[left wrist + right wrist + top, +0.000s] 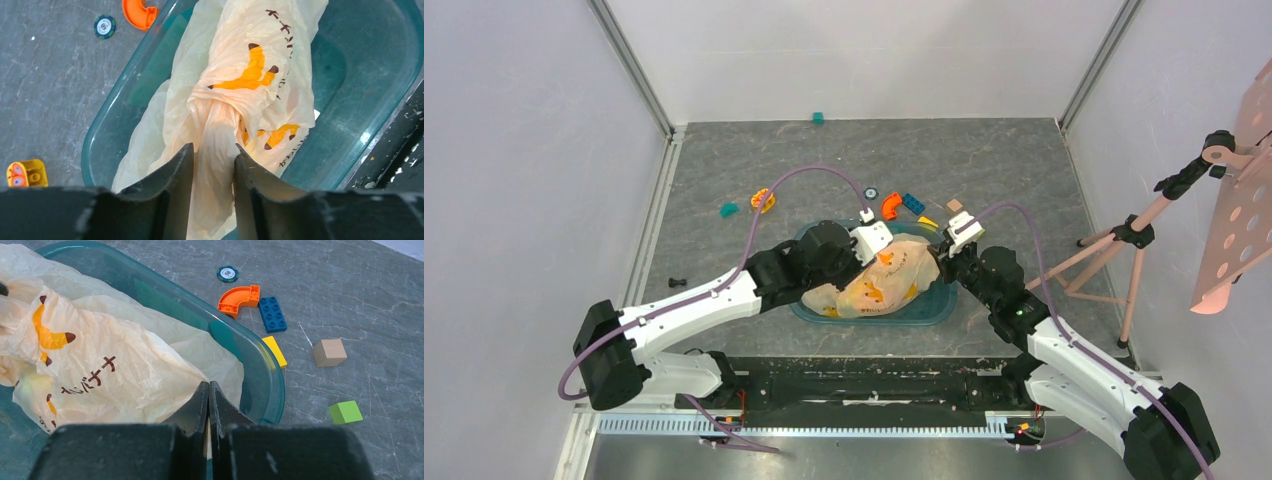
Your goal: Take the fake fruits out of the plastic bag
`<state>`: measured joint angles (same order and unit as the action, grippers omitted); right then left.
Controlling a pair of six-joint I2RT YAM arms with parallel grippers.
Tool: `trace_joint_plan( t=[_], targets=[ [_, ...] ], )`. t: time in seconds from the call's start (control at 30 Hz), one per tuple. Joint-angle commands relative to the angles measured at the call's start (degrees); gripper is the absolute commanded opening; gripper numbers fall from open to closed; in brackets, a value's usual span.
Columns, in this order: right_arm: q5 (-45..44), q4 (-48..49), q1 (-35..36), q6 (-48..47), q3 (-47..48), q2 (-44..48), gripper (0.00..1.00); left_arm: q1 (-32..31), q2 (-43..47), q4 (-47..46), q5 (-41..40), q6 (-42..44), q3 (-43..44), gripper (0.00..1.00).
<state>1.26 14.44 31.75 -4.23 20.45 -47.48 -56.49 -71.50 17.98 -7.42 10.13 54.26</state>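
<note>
Left gripper (214, 150) is closed around a gathered fold of the plastic bag (250, 95), with film filling the gap and touching both fingers; right gripper (208, 386) is closed finger to finger at the bag's edge, and whether film is pinched there cannot be told. Bag lies crumpled in the teal tub (360, 65); fake fruits are hidden inside it. Expect thin, soft, slippery film, light in itself but likely to sag under its load; take hold at bunched folds, not flat panels. Table (994, 160) is grey, hard and level; loose blocks (272, 314) lie beyond the tub; white walls enclose three sides.
</note>
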Motion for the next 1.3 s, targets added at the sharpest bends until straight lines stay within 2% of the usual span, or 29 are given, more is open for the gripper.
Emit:
trace_joint_plan(
  t=[0.0, 0.1, 0.3, 0.53, 0.7, 0.87, 0.97, 1.03, 1.1, 1.17, 1.27],
  targets=[
    [0.26, 0.78, -0.13, -0.34, 1.8, -0.04, 0.0, -0.2, 1.74, 2.81, -3.39, 1.16, 3.91, 0.3],
    [-0.34, 0.68, -0.08, -0.21, 1.76, 0.12, 0.0, -0.22, 2.79, 3.2, -5.31, 0.35, 4.01, 0.03],
    [-7.42, 0.25, -0.11, 3.17, 1.35, 2.0, 0.0, -0.19, 4.63, 4.55, -19.89, -6.81, 4.21, 0.02],
    [-17.29, -1.66, -0.09, 11.94, 1.19, 2.91, 0.0, -0.02, 10.52, 1.53, -29.35, -18.19, -1.21, 0.02],
    [-19.83, -2.51, -0.08, 16.5, 0.41, 3.93, 0.0, 0.47, 16.18, -1.3, -32.2, -26.24, -6.41, 0.02],
    [-16.45, -1.93, -0.11, 12.07, 0.51, 6.59, 0.04, 0.51, 20.31, -7.01, -28.18, -27.62, -10.64, 0.02],
    [-10.21, -0.74, -0.11, 6.56, 0.91, 9.54, 0.18, 0.5, 21.66, -10.27, -26.1, -28.0, -12.42, 0.02],
    [-3.71, 0.74, -0.15, 1.88, 1.62, 10.88, 0.4, 0.56, 22.26, -12.42, -25.49, -28.49, -13.69, 0.02],
    [2.65, 0.98, -0.1, -0.95, 3.5, 10.98, 0.56, 0.57, 23.1, -15.03, -24.57, -28.44, -15.25, 0.02],
    [7.96, -0.41, -0.07, -3.46, 6.76, 9.26, 0.65, 0.51, 24.01, -18.53, -23.31, -28.16, -17.18, 0.02],
    [14.38, -5.65, -0.06, -6.95, 14.27, 3.45, 0.72, 0.53, 25.05, -25.11, -20.44, -27.33, -20.59, 0.02]
  ],
)
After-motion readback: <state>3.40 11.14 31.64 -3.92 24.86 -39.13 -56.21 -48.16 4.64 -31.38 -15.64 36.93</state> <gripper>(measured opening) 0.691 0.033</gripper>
